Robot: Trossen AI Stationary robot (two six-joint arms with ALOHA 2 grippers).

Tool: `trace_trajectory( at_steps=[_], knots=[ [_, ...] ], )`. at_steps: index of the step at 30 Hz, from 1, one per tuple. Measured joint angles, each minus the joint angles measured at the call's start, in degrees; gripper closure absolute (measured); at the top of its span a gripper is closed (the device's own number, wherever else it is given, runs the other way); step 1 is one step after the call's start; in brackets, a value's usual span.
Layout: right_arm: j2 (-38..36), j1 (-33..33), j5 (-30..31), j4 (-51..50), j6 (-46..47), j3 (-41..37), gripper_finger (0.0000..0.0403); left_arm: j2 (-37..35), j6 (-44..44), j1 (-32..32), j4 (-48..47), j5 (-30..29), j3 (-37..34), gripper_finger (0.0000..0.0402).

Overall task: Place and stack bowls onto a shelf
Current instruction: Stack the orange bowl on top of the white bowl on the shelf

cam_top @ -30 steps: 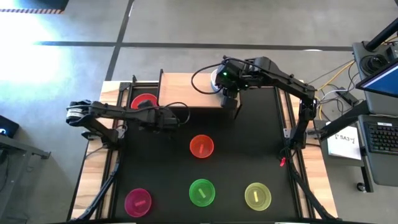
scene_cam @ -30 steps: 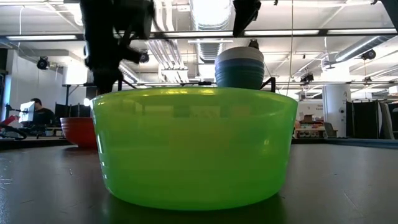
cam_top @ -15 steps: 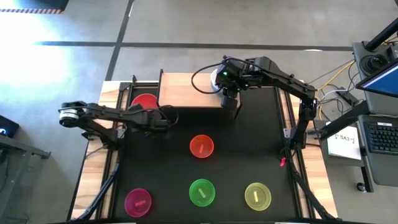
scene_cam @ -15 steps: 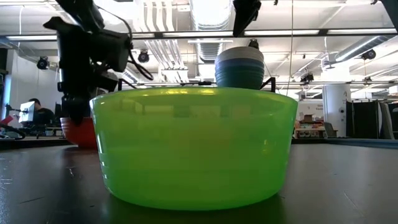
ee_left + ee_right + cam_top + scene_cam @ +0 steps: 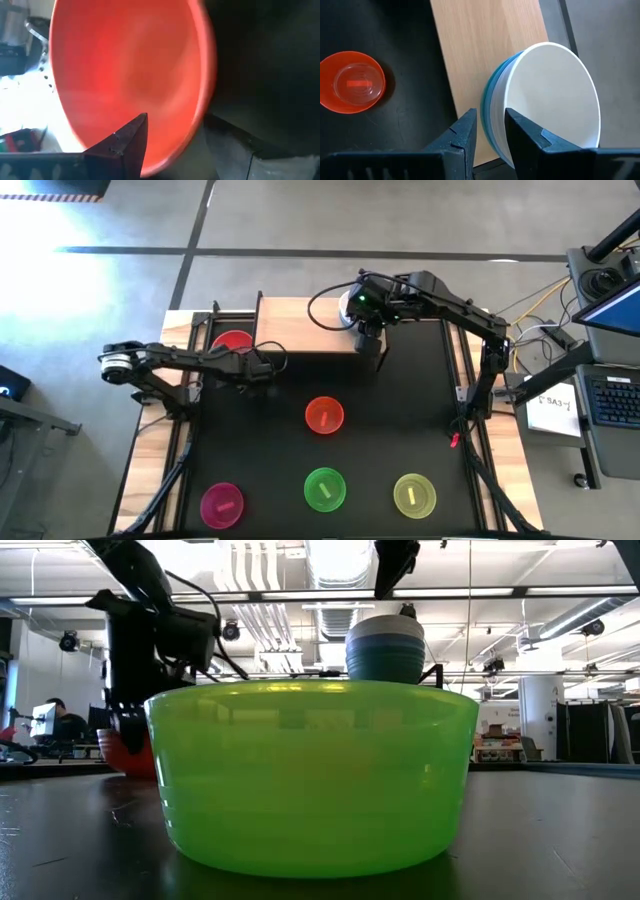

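Red bowl waiting beside the shelf, stack already up

The large red bowl (image 5: pixel 232 342) is sitting on the mat beside the shelf (image 5: pixel 300 325); your left gripper (image 5: pixel 262 366) is reaching toward its rim, fingers I cannot tell. Your right gripper (image 5: pixel 490 131) is straddling the white bowl (image 5: pixel 555 100) stack's rim, fingers spread, likely steadying or releasing.

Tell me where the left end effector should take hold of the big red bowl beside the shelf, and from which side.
Grip the rim of the red bowl, one finger inside the wall and one outside. It sits upright and open, so come down from above, probably on the rim nearest the left end effector, away from the shelf edge. The thin upright wall suits a pinch; the body looks too wide to span.
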Motion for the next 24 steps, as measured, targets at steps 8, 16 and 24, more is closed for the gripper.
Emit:
trace_trajectory(
  at_steps=[8,16,24],
  knots=[
    [0.0,0.0,0.0,0.0,0.0,0.0,0.0312,2.2,0.2,1.3,4.9,0.6,0.0,0.0265],
    [0.0,0.0,0.0,0.0,0.0,0.0,0.0312,3.2,-1.1,1.8,5.2,1.4,-0.1,0.0386],
    [0.0,0.0,0.0,0.0,-0.3,0.0,0.0312,0.5,-1.3,1.8,4.8,3.1,-0.1,0.04]
  ],
)
